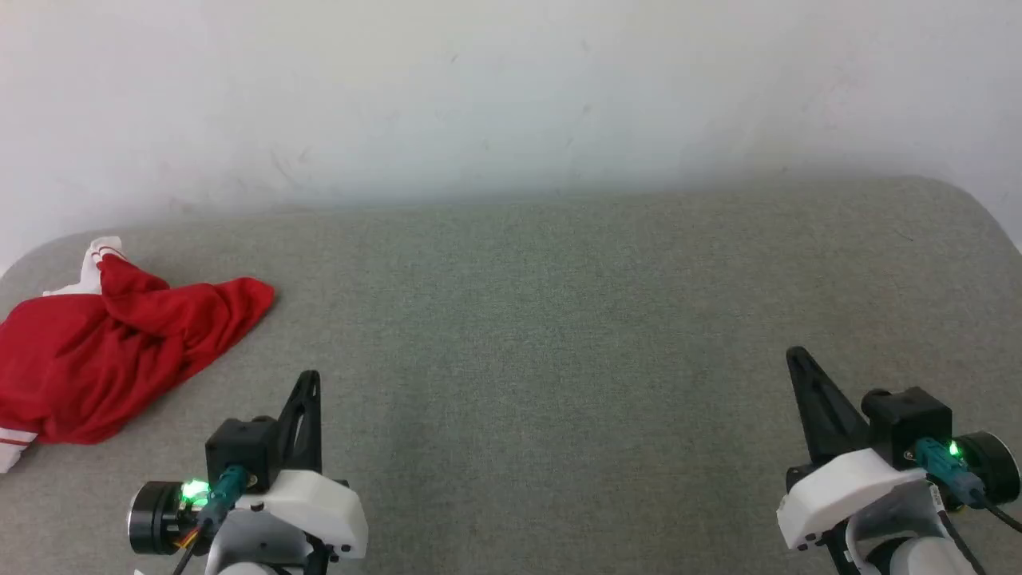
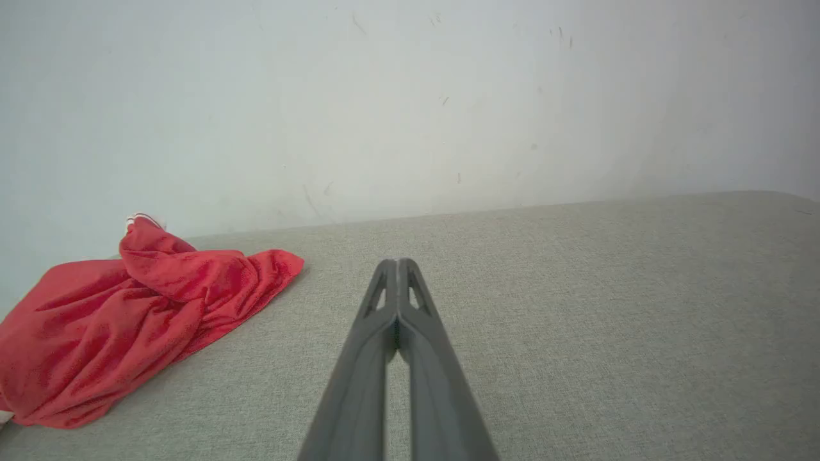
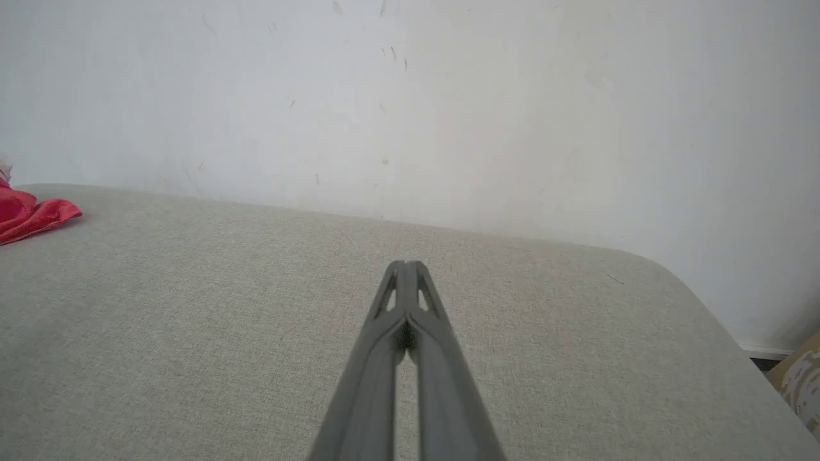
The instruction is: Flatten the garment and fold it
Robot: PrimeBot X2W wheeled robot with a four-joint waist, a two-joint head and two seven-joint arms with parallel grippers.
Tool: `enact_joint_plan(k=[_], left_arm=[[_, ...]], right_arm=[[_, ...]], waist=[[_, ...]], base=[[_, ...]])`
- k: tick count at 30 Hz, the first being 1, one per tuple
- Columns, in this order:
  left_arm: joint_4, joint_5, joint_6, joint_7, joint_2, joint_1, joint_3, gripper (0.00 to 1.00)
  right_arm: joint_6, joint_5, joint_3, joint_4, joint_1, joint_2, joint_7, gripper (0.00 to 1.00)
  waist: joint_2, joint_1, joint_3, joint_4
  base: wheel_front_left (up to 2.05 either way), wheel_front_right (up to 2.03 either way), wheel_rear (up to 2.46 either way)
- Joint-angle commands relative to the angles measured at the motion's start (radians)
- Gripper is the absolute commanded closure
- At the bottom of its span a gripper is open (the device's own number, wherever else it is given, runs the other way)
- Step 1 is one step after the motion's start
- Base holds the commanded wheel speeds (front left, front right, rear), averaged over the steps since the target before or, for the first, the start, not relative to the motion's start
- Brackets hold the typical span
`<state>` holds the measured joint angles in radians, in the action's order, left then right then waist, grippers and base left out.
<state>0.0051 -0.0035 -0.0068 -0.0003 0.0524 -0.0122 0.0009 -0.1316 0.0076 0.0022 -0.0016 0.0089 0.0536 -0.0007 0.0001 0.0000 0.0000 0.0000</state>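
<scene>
Left pincer (image 1: pixel 310 382): fingers pressed together, pinching nothing, poised over the bare grey pad (image 1: pixel 559 319).
Right pincer (image 1: pixel 798 361): also pressed together and holding nothing, far off to the left pincer's right.
Shirt (image 1: pixel 104 359): a crumpled red heap on the pad, off to the left of the left pincer and a little ahead of it, touching neither pincer. A white sleeve shows at its far end and striped trim at its near end.
Nearer arm: the left, by a wide margin. From the right pincer (image 3: pixel 405 266), the shirt (image 3: pixel 32 214) is just a red scrap at the far left.
Long axis: slanting, from the near end off to the right towards a far corner that points in ahead of the left pincer (image 2: pixel 397 266).
Closest part: that red corner of the shirt (image 2: pixel 128 320), probably the easiest first hold.
In the way: only bare pad between the left pincer and the heap.
Likely risk: the layers are bunched, so one pinch may lift several folds.
Beyond: a pale wall (image 1: pixel 511 96) rises behind the pad's far edge.
</scene>
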Motion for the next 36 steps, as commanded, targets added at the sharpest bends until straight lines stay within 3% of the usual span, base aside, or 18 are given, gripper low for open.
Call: enact_joint_plan(k=[1,36], left_arm=[[-0.005,0.004,0.007,0.000,-0.002,0.012,-0.001,1.00],[-0.005,0.004,0.007,0.000,-0.002,0.012,-0.001,1.00]], right_arm=[[0.001,-0.008,-0.002,0.002,-0.009,-0.003,0.001,1.00],[0.001,-0.008,-0.002,0.002,-0.009,-0.003,0.001,1.00]], waist=[[-0.0001,0.0000,0.000,0.000],[-0.0001,0.0000,0.000,0.000]], base=[[0.00,0.00,0.00],[0.00,0.00,0.00]])
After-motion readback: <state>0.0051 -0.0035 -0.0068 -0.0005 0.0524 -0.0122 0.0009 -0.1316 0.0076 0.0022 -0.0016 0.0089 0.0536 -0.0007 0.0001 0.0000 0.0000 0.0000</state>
